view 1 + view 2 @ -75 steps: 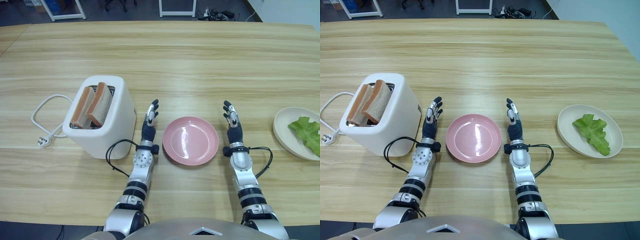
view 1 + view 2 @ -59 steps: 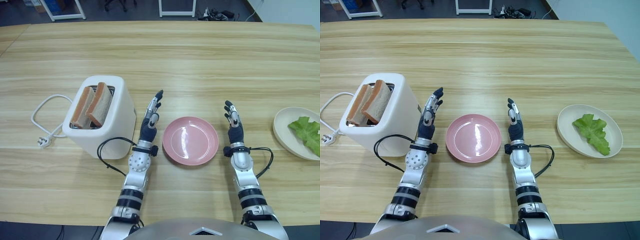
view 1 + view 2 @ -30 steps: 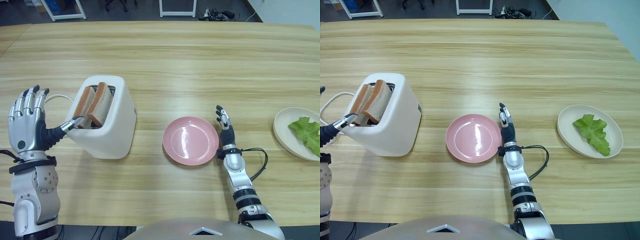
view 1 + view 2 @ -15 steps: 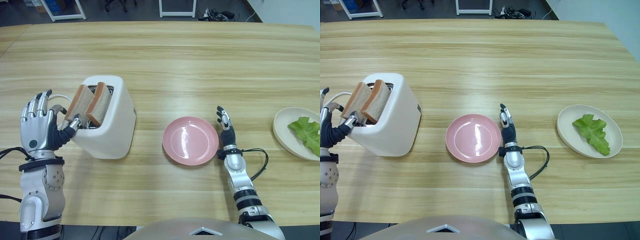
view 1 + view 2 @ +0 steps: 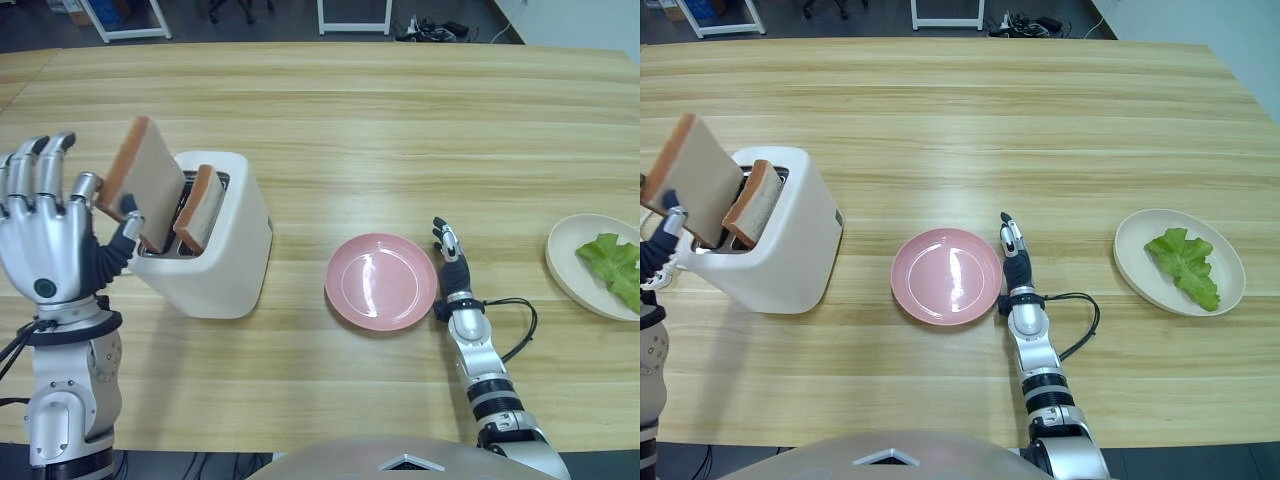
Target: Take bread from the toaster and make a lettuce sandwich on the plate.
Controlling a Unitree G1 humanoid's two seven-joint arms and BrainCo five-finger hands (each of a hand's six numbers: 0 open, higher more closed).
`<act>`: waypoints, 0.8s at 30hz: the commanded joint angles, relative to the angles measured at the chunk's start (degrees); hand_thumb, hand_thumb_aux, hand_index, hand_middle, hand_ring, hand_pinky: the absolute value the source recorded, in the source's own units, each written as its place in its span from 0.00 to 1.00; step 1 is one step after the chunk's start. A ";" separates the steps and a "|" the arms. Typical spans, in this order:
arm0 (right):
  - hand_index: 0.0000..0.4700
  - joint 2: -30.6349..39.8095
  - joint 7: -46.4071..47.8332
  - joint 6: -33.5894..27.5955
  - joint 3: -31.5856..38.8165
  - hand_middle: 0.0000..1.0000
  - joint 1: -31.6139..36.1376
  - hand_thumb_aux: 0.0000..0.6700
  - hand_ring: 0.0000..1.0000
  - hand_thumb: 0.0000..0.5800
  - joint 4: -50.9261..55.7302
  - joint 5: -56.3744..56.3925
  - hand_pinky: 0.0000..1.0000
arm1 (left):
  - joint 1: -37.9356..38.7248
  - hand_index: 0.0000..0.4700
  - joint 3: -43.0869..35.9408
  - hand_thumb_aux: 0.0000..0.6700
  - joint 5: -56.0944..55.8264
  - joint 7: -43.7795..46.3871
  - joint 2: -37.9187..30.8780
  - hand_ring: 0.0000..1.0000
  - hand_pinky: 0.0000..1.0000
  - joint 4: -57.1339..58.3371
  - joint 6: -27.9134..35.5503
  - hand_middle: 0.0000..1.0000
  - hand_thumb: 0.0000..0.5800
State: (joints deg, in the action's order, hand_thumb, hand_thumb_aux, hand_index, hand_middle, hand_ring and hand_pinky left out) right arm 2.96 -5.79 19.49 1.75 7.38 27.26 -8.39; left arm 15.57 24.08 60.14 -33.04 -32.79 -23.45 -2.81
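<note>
Now, at frame left my left hand [image 5: 45,250] pinches one bread slice [image 5: 140,195], tilted up-left over the toaster [image 5: 215,255]. The plate [image 5: 381,282] lies to its right, mid-frame, with my right hand [image 5: 452,265] flat and empty beside its right rim.

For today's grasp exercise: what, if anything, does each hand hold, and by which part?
The left hand pinches a bread slice by its left crust edge; the right hand holds nothing.

Light wooden table [image 5: 400,120], dark floor beyond [image 5: 280,22], white frame legs [image 5: 355,30], tangled cables [image 5: 430,28], pale wall corner [image 5: 600,20]
</note>
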 commanded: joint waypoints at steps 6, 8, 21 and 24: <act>0.00 0.07 0.71 -2.01 -0.11 0.00 1.13 0.00 0.00 0.00 2.10 0.45 0.00 | -4.65 1.00 -4.18 1.00 -39.36 2.83 8.07 1.00 1.00 -14.87 -16.87 1.00 1.00; 0.00 0.41 0.83 -2.19 -0.34 0.00 1.04 0.00 0.00 0.00 2.04 0.53 0.00 | -4.48 1.00 -9.01 1.00 -52.40 7.77 10.79 1.00 1.00 -16.76 -17.27 1.00 1.00; 0.00 1.33 0.84 -3.12 -1.11 0.00 1.09 0.00 0.00 0.00 1.45 0.61 0.00 | -6.94 1.00 -41.74 1.00 -58.45 21.06 30.70 1.00 1.00 7.11 -9.21 1.00 1.00; 0.00 1.32 0.85 -3.40 -1.01 0.00 1.24 0.00 0.00 0.00 1.30 0.52 0.00 | -11.08 1.00 -44.09 1.00 -47.98 17.05 32.71 1.00 1.00 18.05 -10.04 1.00 1.00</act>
State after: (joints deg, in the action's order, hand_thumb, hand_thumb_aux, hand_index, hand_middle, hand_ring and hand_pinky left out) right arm 4.21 -5.18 17.62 0.97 9.10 28.02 -8.30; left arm 6.92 -18.70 6.32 -13.19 -0.66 -11.18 -12.86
